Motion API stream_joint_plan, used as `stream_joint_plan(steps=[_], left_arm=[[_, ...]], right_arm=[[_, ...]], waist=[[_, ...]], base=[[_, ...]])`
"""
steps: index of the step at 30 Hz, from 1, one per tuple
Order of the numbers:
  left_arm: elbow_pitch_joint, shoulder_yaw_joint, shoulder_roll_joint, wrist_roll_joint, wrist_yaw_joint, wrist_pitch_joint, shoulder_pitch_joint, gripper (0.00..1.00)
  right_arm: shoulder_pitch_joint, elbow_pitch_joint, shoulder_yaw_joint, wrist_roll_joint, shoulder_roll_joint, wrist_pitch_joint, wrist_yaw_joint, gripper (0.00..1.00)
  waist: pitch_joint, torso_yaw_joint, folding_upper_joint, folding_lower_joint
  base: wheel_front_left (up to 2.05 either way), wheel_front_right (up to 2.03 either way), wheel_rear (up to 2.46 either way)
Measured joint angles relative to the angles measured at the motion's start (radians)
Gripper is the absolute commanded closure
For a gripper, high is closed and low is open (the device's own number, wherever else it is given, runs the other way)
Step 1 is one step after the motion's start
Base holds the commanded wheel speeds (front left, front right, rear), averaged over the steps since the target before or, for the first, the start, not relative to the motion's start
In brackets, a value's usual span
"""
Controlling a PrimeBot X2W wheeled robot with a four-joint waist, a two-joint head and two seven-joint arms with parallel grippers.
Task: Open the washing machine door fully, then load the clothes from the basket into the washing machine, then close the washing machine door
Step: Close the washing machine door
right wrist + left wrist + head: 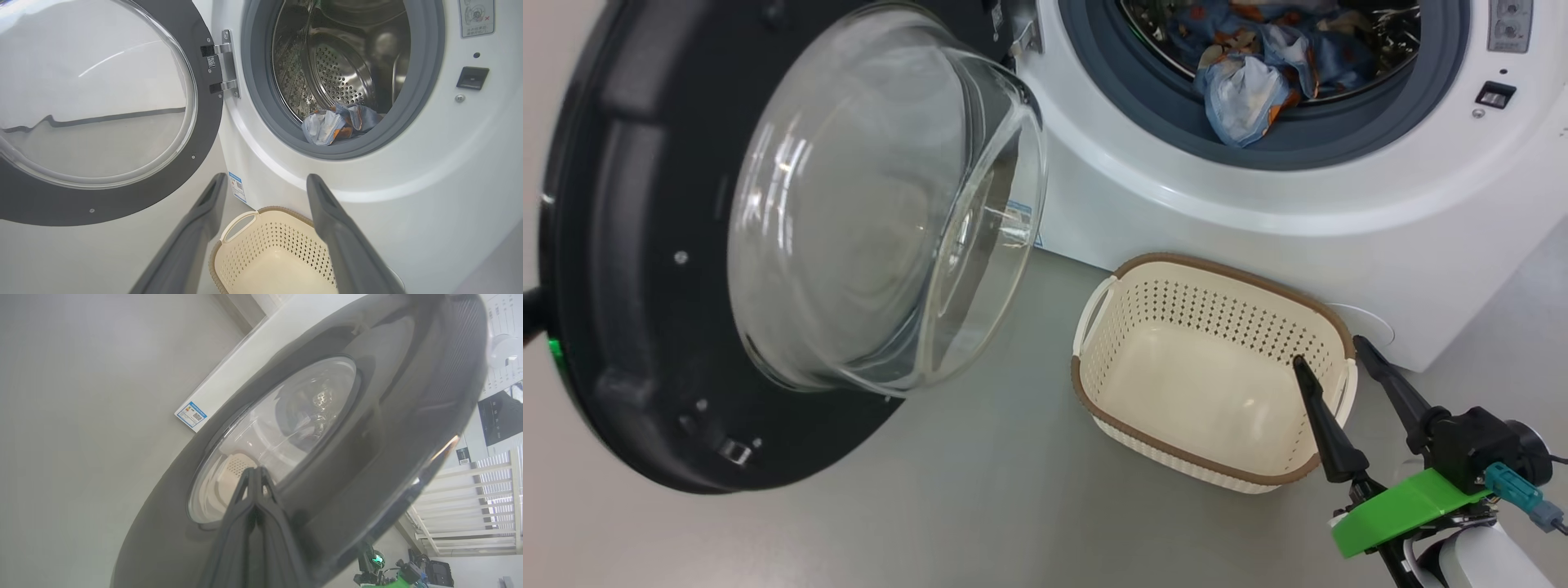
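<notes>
Perforated cream basket (1201, 314) — brown woven-look rim — near bulging glass door (792, 229).

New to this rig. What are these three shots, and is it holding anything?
A wheeled two-armed robot doing laundry. One picture looks down from its head; the other two come from cameras on its wrists. On the grey floor stands a white washing machine, its door wide open, the clothes inside the drum. The basket in front is empty. The right pincer is open by the basket, holding nothing. The left pincer is shut, empty, at the door's outer face.
</notes>
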Motion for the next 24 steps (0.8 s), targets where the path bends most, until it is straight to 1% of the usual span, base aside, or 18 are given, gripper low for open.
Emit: stream_joint_plan(steps=[5,13,24], left_arm=[[-0.091,-0.006,0.0,-0.026,0.0,0.056,0.022,1.0],[-0.224,-0.037,-0.024,-0.051,0.0,0.131,0.029,1.0],[-0.351,-0.083,-0.088,-0.05,0.0,0.188,0.044,1.0]], right_arm=[[0.002,0.0,-0.002,0.0,0.015,0.0,0.0,0.0],[0.023,-0.001,-0.009,0.0,0.023,0.0,0.0,0.0],[0.024,-0.003,-0.036,0.0,0.044,0.0,0.0,0.0]], waist=[[-0.016,-0.009,0.0,0.0],[-0.031,-0.036,0.0,0.0],[-0.049,-0.114,0.0,0.0]], base=[[0.0,0.0,0.0],[0.0,0.0,0.0],[0.0,0.0,0.0]])
